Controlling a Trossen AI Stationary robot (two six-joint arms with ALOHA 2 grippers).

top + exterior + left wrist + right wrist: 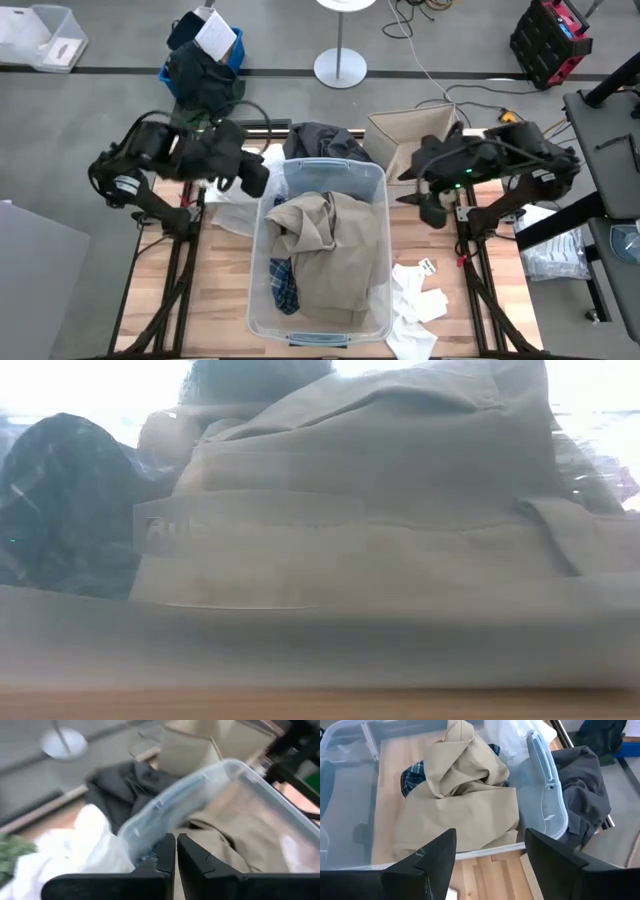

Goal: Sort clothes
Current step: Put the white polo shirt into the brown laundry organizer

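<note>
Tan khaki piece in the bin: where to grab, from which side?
Grip the raised, bunched fold at the top of the tan khaki piece, coming straight down from above. The clear bin walls block side entry, and that peak stands proud of the flatter fabric. The open right tool sits nearest.

My table [225,290] is pale wood; the bin [375,200] is clear shiny plastic; the tan khaki piece [330,245] is soft matt cloth.

A: How many bins? One clear bin [372,190], holding one tan khaki piece [325,250] and one plaid shirt [284,284].
B: Outside it?
A: One dark grey piece [325,140], plus a few white pieces [413,300] — exact count unclear
</note>
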